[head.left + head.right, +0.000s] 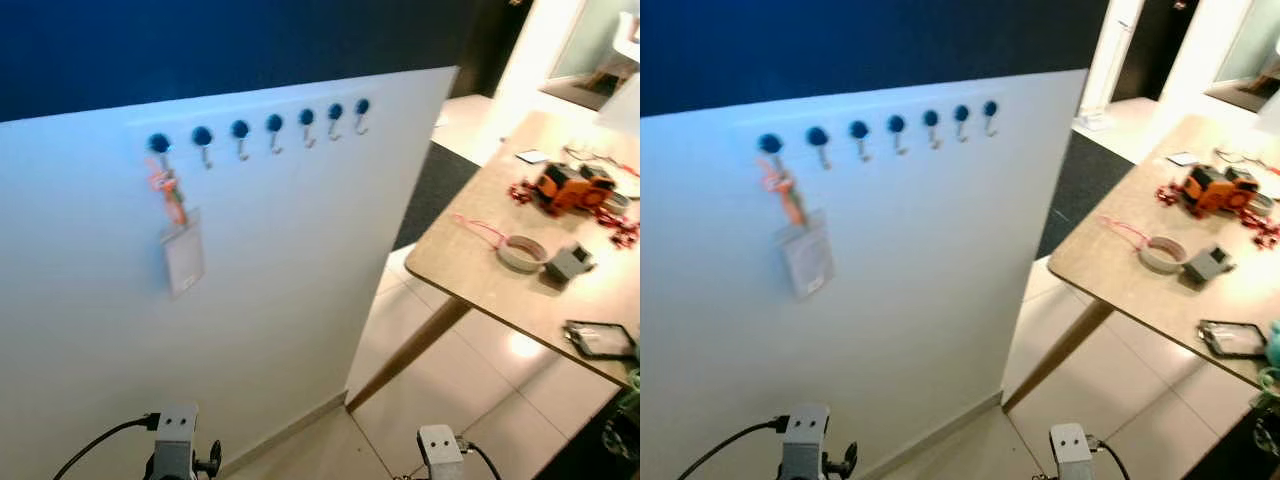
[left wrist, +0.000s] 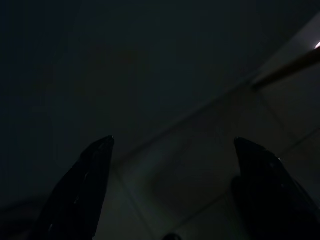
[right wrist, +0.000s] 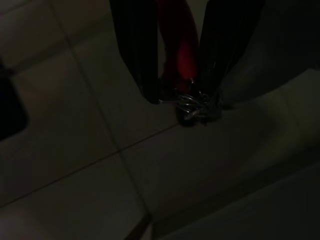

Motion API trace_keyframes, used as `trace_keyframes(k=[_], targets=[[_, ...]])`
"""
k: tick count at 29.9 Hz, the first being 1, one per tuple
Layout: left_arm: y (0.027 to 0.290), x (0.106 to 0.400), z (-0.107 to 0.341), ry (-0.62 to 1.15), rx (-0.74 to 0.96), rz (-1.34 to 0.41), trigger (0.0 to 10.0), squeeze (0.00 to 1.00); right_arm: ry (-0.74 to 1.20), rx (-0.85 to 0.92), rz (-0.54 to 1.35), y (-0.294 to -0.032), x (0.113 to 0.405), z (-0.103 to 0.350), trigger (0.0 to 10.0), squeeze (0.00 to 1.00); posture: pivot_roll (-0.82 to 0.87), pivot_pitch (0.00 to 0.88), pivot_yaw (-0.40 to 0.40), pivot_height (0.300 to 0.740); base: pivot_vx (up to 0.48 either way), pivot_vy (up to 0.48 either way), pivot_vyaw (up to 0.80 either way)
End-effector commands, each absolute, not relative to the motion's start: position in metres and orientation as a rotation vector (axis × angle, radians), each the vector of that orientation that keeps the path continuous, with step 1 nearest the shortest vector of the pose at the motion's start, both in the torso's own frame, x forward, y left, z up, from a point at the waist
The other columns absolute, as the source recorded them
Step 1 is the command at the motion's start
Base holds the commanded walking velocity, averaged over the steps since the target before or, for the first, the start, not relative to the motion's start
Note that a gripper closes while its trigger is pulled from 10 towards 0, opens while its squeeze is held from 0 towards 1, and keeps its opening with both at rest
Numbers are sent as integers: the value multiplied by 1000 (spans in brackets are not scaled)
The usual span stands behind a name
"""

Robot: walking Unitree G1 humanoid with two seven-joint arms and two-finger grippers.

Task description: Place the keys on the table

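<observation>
The right pincer hangs low over pale, glossy floor tiles crossed by thin grout lines, its two long black fingers closed on the keys: a small bunch of bright metal rings and key parts juts out at the fingertips, with a smooth red tag or strap running up between the fingers. The keys are thus off the tabletop, held above the floor. The left pincer hangs idle in deep shade, its two dark, tapered fingers spread wide apart with nothing between them. Ahead stands a flat, matte white panel beneath a dark blue wall; a row of seven round blue knobs with small metal hooks runs along its upper part, and from the leftmost knob hangs an orange lanyard with a pale rectangular card holder. To the right is a light wood-grain tabletop with a rounded corner and a slanted, tapered wooden leg. Near that corner lie a roll of pale tape and, just beside it, a small grey block; farther back sits an orange-and-black object with red pieces around it, and a dark flat rectangular item lies by the near edge. A dark mat lies on the floor behind the panel.
</observation>
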State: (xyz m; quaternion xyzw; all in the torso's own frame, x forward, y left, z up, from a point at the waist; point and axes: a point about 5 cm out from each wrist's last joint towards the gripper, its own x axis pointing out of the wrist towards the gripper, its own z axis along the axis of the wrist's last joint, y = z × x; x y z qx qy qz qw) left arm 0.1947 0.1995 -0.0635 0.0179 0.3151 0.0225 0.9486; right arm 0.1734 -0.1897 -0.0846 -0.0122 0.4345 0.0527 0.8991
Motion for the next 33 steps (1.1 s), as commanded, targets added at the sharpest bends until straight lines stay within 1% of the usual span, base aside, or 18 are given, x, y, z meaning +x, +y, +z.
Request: trace_keyframes(k=[1,33], targets=[[201,182,-70,678,23,61,10000,0,887,-25,127,-186,175,-84,10000,0,43,24,-30,740,0,0,-800],[201,177,-71,647,-34,82,10000,0,890,-79,204,-178,176,-84,10000,0,48,34,-41,740,0,0,-800]])
